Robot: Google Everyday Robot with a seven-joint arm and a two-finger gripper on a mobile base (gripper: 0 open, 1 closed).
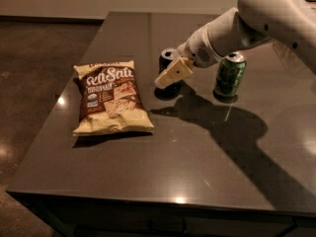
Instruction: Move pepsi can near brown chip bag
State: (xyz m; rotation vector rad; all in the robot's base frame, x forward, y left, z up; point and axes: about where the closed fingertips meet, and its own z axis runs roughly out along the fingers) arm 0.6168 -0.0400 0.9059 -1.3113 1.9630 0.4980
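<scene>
Gripper (pixel 171 75) at pepsi can (pixel 170 56): can sits behind near jaw, not clamped.

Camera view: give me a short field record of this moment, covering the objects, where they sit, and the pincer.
pepsi can: upright on the table, right of the brown chip bag, with bare tabletop between them
brown chip bag: lying flat near the table's left edge
green can: upright, right of the pepsi can
pincer: at the pepsi can, covering part of its front
</scene>
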